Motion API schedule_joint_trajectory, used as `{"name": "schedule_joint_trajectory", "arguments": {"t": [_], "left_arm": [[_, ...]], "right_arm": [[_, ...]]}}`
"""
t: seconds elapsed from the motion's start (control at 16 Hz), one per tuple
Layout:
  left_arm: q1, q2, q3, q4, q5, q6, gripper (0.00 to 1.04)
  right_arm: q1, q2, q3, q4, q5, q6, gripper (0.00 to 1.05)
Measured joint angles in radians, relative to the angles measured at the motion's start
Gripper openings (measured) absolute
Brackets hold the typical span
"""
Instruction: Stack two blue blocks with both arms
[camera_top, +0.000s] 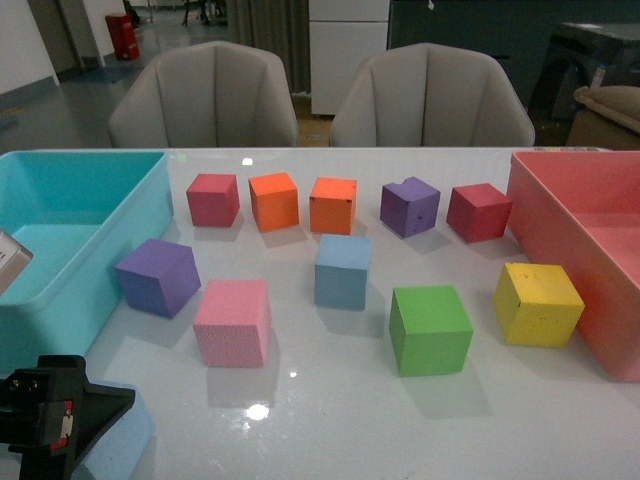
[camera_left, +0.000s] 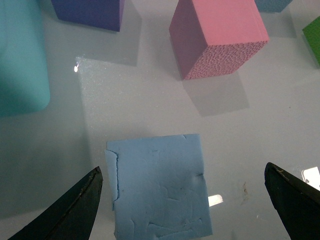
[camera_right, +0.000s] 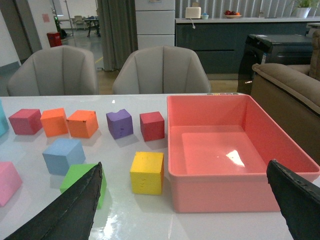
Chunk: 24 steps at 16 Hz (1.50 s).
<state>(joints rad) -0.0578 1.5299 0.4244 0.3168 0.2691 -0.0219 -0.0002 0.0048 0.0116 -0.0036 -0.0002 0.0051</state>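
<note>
Glossy white worktop (camera_top: 330, 420), near edge first: left hand (camera_left: 182, 170) hangs spread above one blue block (camera_left: 160, 187), a finger to either side, no contact seen. Right hand (camera_right: 184, 164) likewise spread, holding nothing, well apart from every cube. Farther in, the second blue block (camera_top: 343, 270) sits mid-worktop, just beyond pink cube (camera_top: 232, 322) and green cube (camera_top: 430, 328). Step judged: first pick. Next calls for a straight descent, then closing squarely on the foam
</note>
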Motion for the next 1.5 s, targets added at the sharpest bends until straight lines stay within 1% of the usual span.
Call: {"name": "schedule_joint_trajectory", "arguments": {"t": [0.25, 0.5, 0.81, 1.12, 1.19, 1.25, 1.31, 1.38, 1.44, 1.5], "left_arm": [[0.006, 0.009, 0.004, -0.001, -0.006, -0.024, 0.98], [-0.013, 0.081, 0.004, 0.038, -0.053, -0.023, 0.98], [-0.051, 0.201, 0.004, 0.102, -0.086, 0.000, 0.98], [-0.055, 0.267, 0.013, 0.118, -0.113, 0.024, 0.98], [-0.055, 0.272, 0.017, 0.121, -0.126, 0.028, 0.90], [-0.056, 0.272, 0.026, 0.119, -0.133, 0.028, 0.77], [-0.059, 0.264, 0.031, 0.109, -0.142, 0.028, 0.68], [-0.066, 0.248, 0.031, 0.093, -0.152, 0.026, 0.62], [-0.124, 0.115, 0.045, 0.011, -0.165, 0.013, 0.49], [-0.216, 0.040, 0.201, -0.086, -0.177, 0.003, 0.46]], "right_arm": [[0.000, 0.000, 0.000, 0.000, 0.000, 0.000, 0.98], [0.000, 0.000, 0.000, 0.000, 0.000, 0.000, 0.98], [0.000, 0.000, 0.000, 0.000, 0.000, 0.000, 0.98], [0.000, 0.000, 0.000, 0.000, 0.000, 0.000, 0.98], [0.000, 0.000, 0.000, 0.000, 0.000, 0.000, 0.98], [0.000, 0.000, 0.000, 0.000, 0.000, 0.000, 0.98], [0.000, 0.000, 0.000, 0.000, 0.000, 0.000, 0.98], [0.000, 0.000, 0.000, 0.000, 0.000, 0.000, 0.98], [0.000, 0.000, 0.000, 0.000, 0.000, 0.000, 0.98], [0.000, 0.000, 0.000, 0.000, 0.000, 0.000, 0.98]]}}
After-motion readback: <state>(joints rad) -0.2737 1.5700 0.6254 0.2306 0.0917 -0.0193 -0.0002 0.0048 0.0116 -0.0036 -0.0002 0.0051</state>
